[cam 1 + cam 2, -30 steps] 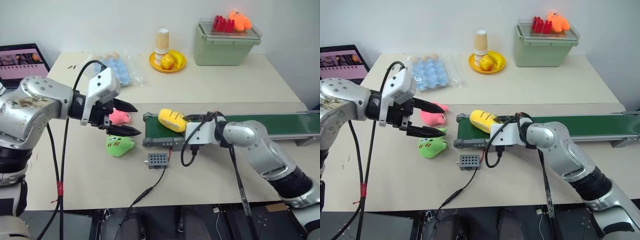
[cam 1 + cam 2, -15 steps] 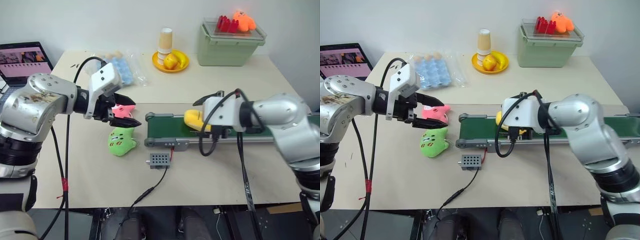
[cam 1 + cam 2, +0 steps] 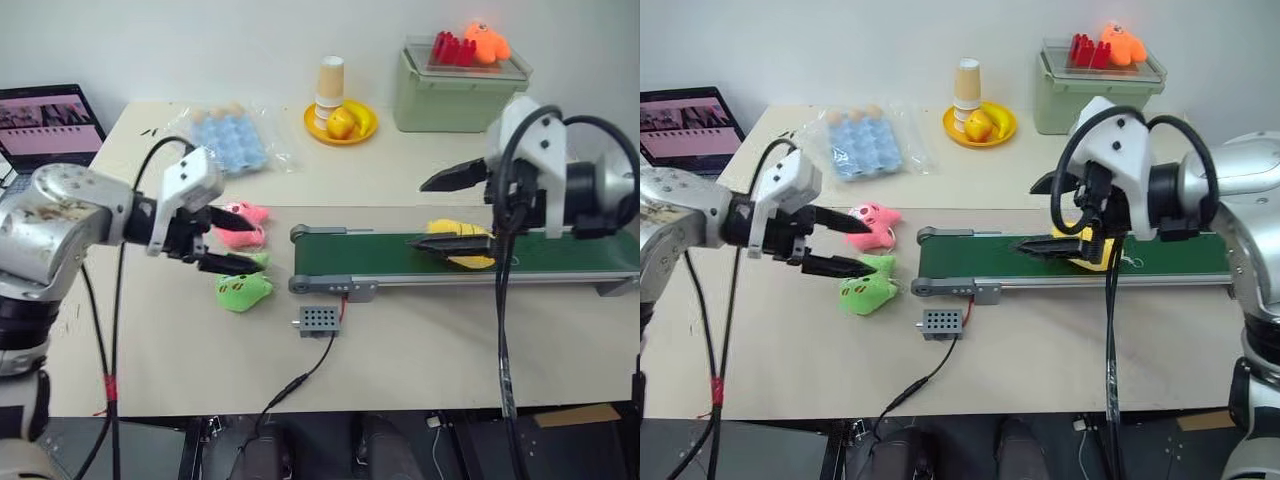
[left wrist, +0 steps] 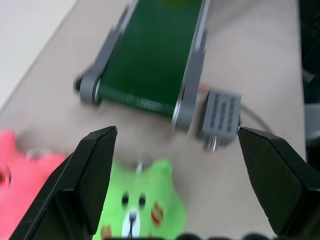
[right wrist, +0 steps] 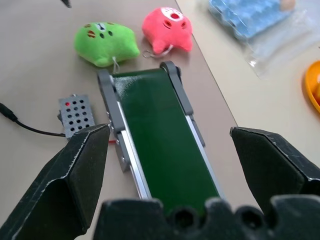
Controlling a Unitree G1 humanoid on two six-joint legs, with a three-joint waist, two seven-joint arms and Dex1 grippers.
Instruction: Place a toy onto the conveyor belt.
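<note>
A yellow plush toy (image 3: pixel 462 247) lies on the dark-green conveyor belt (image 3: pixel 365 256), right of its middle. My right gripper (image 3: pixel 419 214) hangs open above the belt with nothing in it; its lower finger reaches across just in front of the toy. Off the belt's left end lie a pink plush toy (image 3: pixel 872 222) and a green plush toy (image 3: pixel 865 293) on the table. My left gripper (image 3: pixel 871 241) is open and empty, hovering between and just above these two. The left wrist view shows the green toy (image 4: pixel 137 210) below the open left gripper (image 4: pixel 176 131).
A small grey perforated box (image 3: pixel 318 320) with a black cable sits in front of the belt's left end. At the back are a blue egg tray in plastic (image 3: pixel 230 140), a yellow plate with fruit and a cup (image 3: pixel 342 120) and a green bin (image 3: pixel 460 90). A laptop (image 3: pixel 50 125) stands far left.
The yellow toy has travelled right along the belt from its left end. My right gripper has lifted off it, risen and swung right. My left gripper has sunk slightly toward the green toy.
</note>
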